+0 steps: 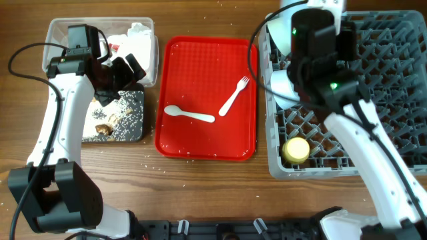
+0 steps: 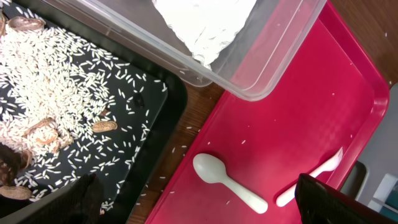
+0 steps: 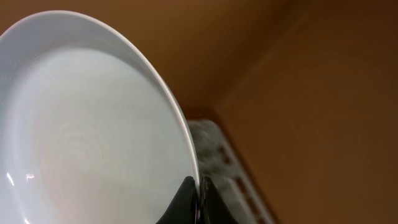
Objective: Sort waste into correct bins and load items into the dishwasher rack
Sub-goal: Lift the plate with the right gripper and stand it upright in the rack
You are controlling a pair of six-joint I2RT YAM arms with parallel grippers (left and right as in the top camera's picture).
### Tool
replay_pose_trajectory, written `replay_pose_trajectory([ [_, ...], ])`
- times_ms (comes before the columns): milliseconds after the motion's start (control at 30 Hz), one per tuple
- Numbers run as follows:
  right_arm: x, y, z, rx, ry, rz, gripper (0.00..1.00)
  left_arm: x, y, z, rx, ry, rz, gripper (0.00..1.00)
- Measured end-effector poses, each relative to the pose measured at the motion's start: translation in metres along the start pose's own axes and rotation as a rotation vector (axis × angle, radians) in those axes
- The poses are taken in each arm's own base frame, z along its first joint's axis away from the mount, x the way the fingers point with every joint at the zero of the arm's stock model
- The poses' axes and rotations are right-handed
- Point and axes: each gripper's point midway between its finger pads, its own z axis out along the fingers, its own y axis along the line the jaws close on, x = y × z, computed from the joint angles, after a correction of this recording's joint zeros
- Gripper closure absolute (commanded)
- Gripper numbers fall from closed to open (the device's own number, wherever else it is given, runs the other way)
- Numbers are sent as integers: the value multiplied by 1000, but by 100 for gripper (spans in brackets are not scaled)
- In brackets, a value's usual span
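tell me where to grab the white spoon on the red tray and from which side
Take the spoon by the middle of its handle, coming straight down from above with the jaws closing across the handle's narrow width. It lies flat on the red tray, so a sideways approach probably finds nothing to get under. The handle is straight, slimmer than the bowl end, and clear of the fork.

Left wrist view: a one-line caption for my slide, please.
Spoon and fork lie on the red tray beside the scrap-filled black tray and clear tub.
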Motion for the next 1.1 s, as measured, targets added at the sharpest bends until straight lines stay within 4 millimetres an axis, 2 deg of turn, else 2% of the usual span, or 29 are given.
replay_pose_trajectory([
  [67, 22, -6, 30, 88, 80, -78, 96, 0, 0, 0, 0, 0, 0, 0],
  [167, 47, 0, 65, 145, 166, -192, 96, 0, 0, 0, 0, 0, 0, 0],
  [200, 66, 16, 82, 148, 213, -270, 96, 0, 0, 0, 0, 1, 0, 0],
  [267, 77, 36, 96, 143, 231, -313, 95, 0, 0, 0, 0, 0, 0, 0],
  [300, 87, 48, 102, 131, 248, -344, 87, 0, 0, 0, 0, 1, 0, 0],
  [333, 95, 58, 107, 113, 261, -368, 57, 0, 0, 0, 0, 0, 0, 0],
  [367, 101, 68, 111, 90, 269, -387, 39, 0, 0, 0, 0, 1, 0, 0],
  [467, 112, 88, 117, 14, 278, -415, 18, 0, 0, 0, 0, 1, 0, 0],
  [533, 111, 94, 118, -17, 270, -400, 10, 0, 0, 0, 0, 0, 0, 0],
  [667, 110, 98, 117, -38, 265, -348, 0, 0, 0, 0, 0, 1, 0, 0],
  [733, 102, 91, 110, -50, 253, -299, 0, 0, 0, 0, 0, 0, 0, 0],
  [800, 80, 79, 94, -103, 207, -206, 0, 0, 0, 0, 0, 0, 0, 0],
  [867, 54, 84, 67, -288, 136, -118, 0, 0, 0, 0, 0, 0, 0, 0],
  [900, 32, 91, 43, -442, 65, -55, 0, 0, 0, 0, 0, 1, 0, 0],
  [933, 19, 104, 23, -591, 14, -22, 0, 0, 0, 0, 0, 0, 0, 0],
  [967, 13, 112, 12, -678, -10, -6, 4, 0, 0, 0, 0, 0, 0, 0],
  [1000, 4, 128, -9, -836, -40, 30, 32, 0, 0, 0, 0, 0, 0, 0],
  [1033, -1, 143, -28, -972, -49, 73, 46, 0, 0, 0, 0, 0, 0, 0],
  [1067, -2, 155, -45, -1095, -28, 130, 44, 0, 0, 0, 0, 0, 0, 0],
  [1100, 0, 164, -57, -1181, 33, 207, 35, 0, 0, 0, 0, 1, 0, 0],
])
